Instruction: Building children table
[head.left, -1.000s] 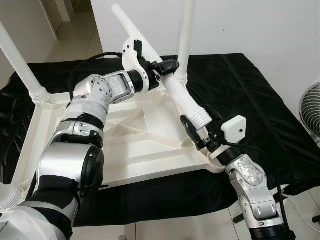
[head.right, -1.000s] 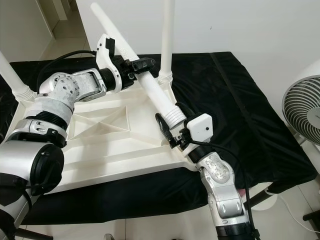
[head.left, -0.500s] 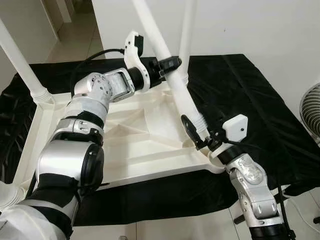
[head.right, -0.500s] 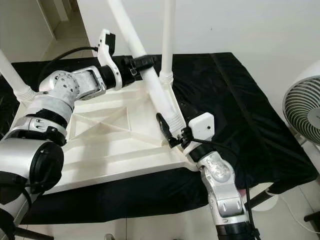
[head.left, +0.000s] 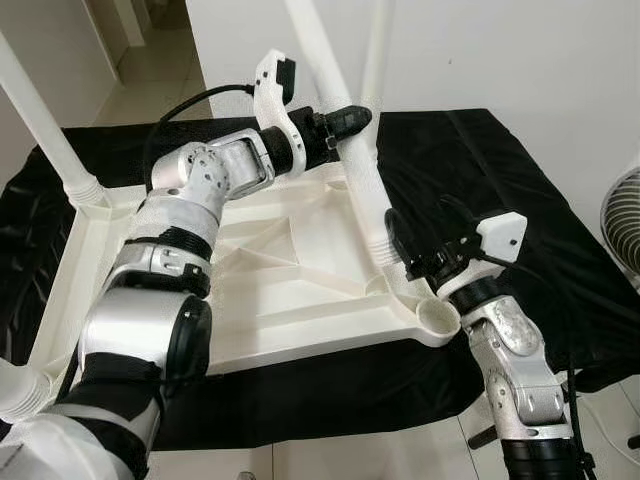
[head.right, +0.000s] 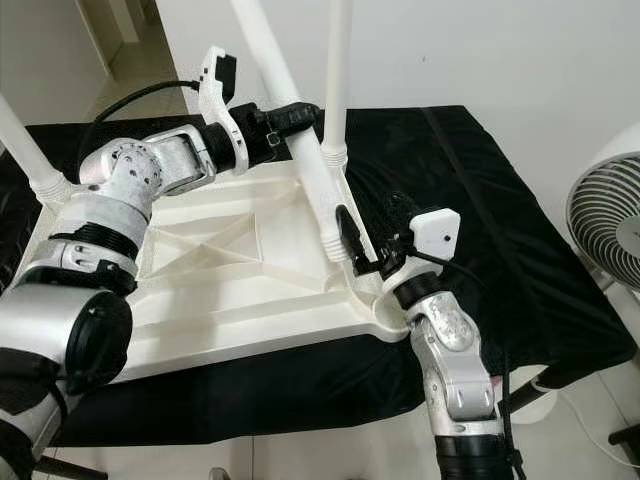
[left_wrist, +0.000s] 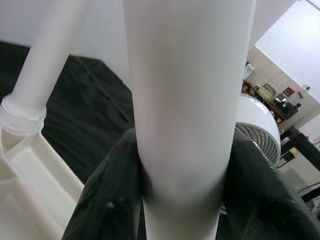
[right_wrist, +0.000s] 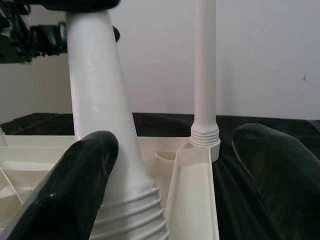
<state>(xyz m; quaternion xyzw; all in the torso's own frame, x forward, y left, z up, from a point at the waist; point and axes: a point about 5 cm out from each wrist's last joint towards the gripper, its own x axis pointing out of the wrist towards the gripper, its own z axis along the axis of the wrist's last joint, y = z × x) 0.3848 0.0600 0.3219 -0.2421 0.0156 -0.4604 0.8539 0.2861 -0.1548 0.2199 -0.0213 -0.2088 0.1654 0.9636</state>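
Table leg (head.left: 352, 165) gripped by left claw (head.left: 352, 118); right claw (head.left: 400, 245) seemingly spread.

The upturned table top (head.left: 290, 270) was smooth white plastic with a soft sheen, its moulded ribs catching light. The leg (head.left: 345, 150) looked the same, ridged with threads at its base. Beneath lay matt black cloth (head.left: 500, 190), faintly creased. The left arm (head.left: 190, 200) was brushed silver metal; the fingers (right_wrist: 75, 175) were dull black, rubbery-looking.
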